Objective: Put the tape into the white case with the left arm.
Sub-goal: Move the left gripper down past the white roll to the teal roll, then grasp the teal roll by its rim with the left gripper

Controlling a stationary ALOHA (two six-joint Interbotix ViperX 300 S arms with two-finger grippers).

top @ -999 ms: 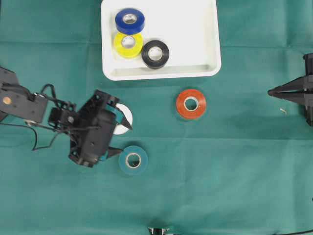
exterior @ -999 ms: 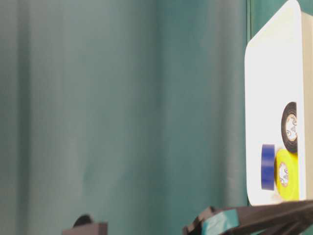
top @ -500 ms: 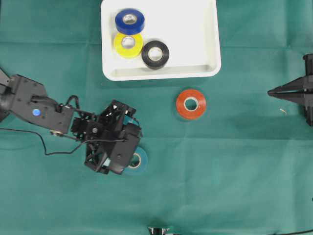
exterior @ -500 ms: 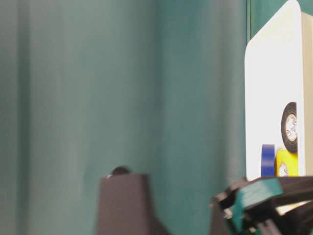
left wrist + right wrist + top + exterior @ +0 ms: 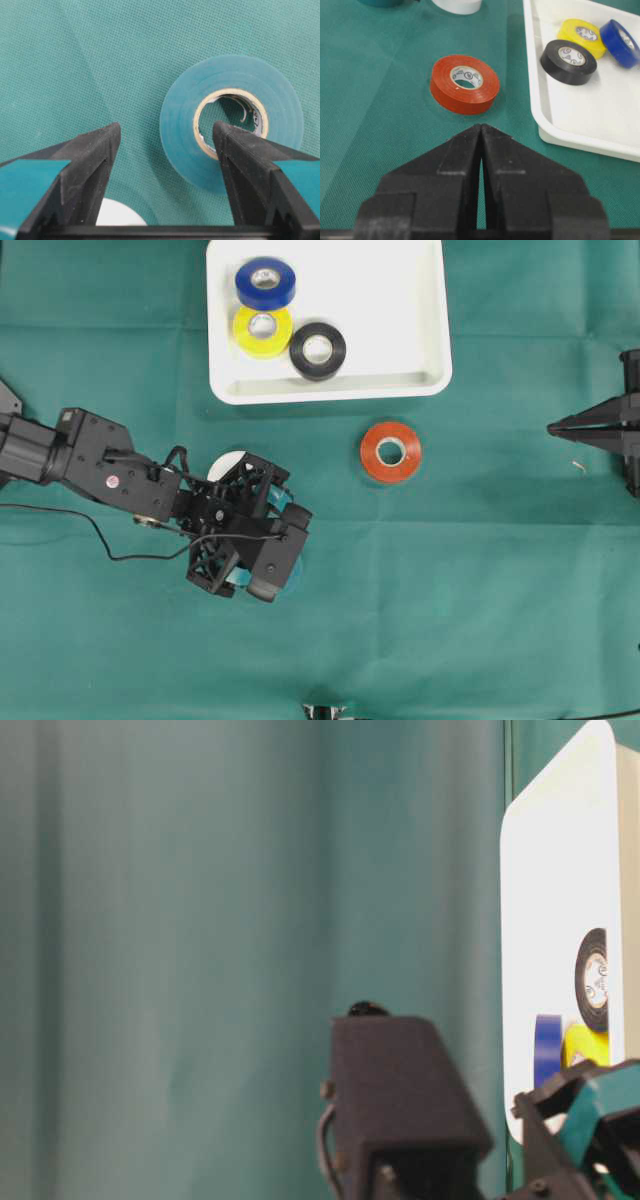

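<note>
Meanwhile, the left arm's fingers [image 5: 165, 175] hang spread above the teal tape [image 5: 231, 121] lying flat on the table [image 5: 480, 590], one tip over its core, apparently to pinch its wall; the white case [image 5: 400, 320] waits well apart.

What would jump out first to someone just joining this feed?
The left tool, open low over the teal tape roll, one finger at its core hole. Next, the white case at top holding blue, yellow and black rolls, and a red roll below it.
</note>
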